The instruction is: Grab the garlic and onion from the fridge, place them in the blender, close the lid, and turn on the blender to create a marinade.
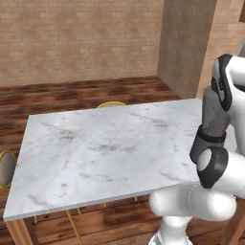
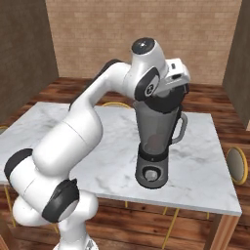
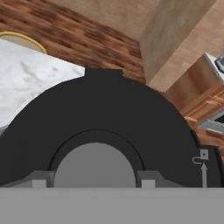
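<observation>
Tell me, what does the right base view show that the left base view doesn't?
Right base view: the blender stands on the table, with a small red onion inside its see-through jar. Left base view: a round chair back beside the table's left end. Both share the marble table, the brick wall and the wooden floor.

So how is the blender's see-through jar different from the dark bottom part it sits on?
The jar is smoky and see-through, so a small red ball, the onion, shows inside; the base is solid dark grey. The jar is tall and tapers downward; the base is short and round. The jar has a side handle; the base has a silver knob. Both stand upright on the marble table.
</observation>
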